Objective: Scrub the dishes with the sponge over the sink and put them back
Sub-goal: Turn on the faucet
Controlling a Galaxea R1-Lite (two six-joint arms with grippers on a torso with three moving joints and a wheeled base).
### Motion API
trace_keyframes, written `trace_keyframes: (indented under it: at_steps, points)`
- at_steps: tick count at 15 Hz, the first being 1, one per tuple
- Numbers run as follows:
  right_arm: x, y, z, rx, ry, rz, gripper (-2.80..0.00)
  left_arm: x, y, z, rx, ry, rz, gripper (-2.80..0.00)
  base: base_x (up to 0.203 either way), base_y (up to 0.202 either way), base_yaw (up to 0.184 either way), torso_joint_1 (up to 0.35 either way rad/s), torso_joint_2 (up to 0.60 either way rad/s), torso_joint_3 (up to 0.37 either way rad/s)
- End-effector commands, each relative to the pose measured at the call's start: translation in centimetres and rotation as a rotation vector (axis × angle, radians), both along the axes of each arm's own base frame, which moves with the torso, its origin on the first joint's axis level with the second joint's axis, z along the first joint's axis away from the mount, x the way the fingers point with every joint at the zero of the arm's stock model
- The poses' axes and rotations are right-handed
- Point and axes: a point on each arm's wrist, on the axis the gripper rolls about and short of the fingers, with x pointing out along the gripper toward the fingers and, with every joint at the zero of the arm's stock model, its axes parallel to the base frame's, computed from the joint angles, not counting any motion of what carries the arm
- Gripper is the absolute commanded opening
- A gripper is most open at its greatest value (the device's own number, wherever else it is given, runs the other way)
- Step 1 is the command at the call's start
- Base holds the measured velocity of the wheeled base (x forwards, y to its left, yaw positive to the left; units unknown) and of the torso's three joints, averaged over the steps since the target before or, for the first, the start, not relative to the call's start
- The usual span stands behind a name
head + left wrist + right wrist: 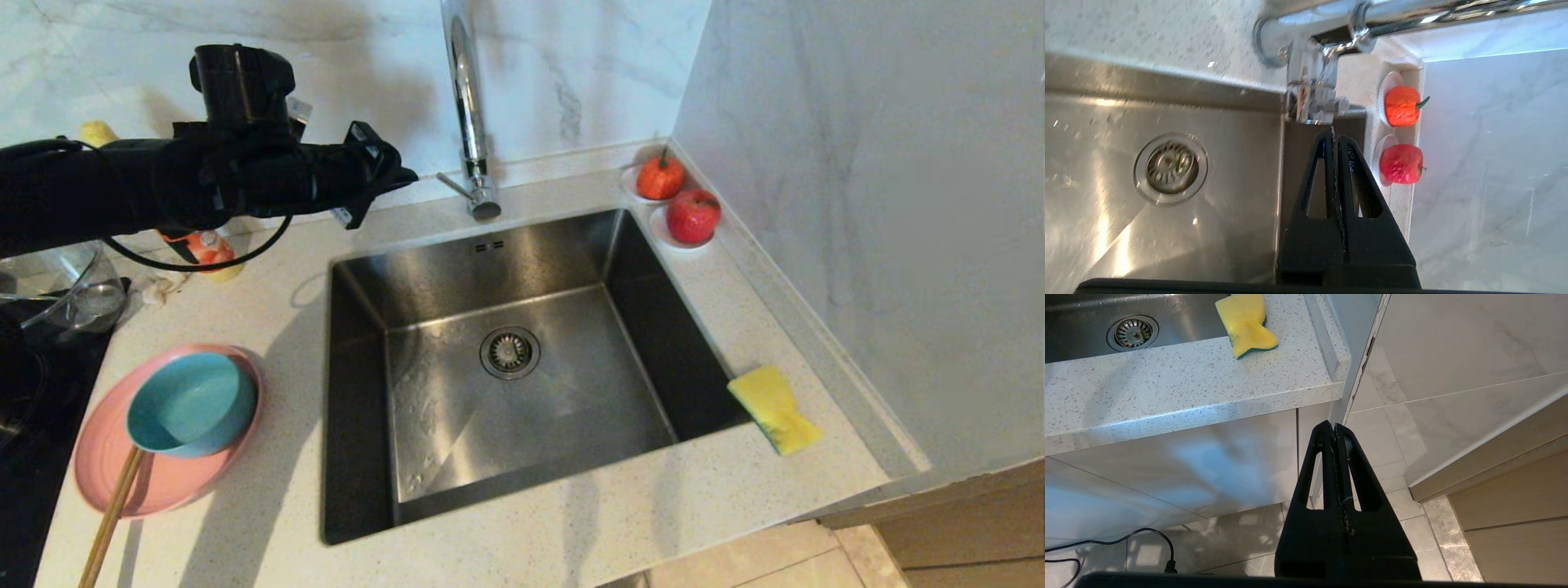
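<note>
The teal-blue bowl (193, 403) sits inside the pink plate (106, 457) on the counter left of the sink (506, 376). A yellow sponge (773, 408) (1246, 323) lies on the counter at the sink's right rim. My left gripper (400, 173) (1334, 132) is shut and empty, held high over the sink's back left corner and pointing toward the faucet (467, 106) (1310, 90). My right gripper (1333, 425) is shut and empty, held above counter height near the counter's front right edge; it does not show in the head view.
Chopsticks (110, 514) lean on the plate. A clear glass bowl (57, 290) stands at the far left. Two small white saucers with red fruit (678, 200) (1400, 134) sit in the back right corner. A marble wall (882, 204) bounds the right side.
</note>
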Motion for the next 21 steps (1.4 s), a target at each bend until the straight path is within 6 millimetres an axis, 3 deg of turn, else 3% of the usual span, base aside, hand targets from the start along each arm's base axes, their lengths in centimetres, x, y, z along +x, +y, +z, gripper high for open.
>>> trace_keyframes:
  at_steps: [1, 10, 21]
  points:
    - [0.0, 0.0, 0.0, 0.000, 0.001, 0.000, -2.80, 0.6, -0.2, -0.6, -0.005, -0.003, -0.003, -2.80, 0.000, 0.000, 0.000, 0.000, 0.00, 0.000]
    - [0.0, 0.0, 0.0, 0.000, 0.001, 0.000, -2.80, 2.0, -2.0, -2.1, -0.011, -0.051, -0.038, -2.80, 0.000, 0.000, 0.000, 0.000, 0.00, 0.000]
    - [0.0, 0.0, 0.0, 0.000, 0.001, 0.000, -2.80, 2.6, -2.1, -2.5, -0.007, -0.082, -0.033, -2.80, 0.000, 0.000, 0.000, 0.000, 0.00, 0.000]
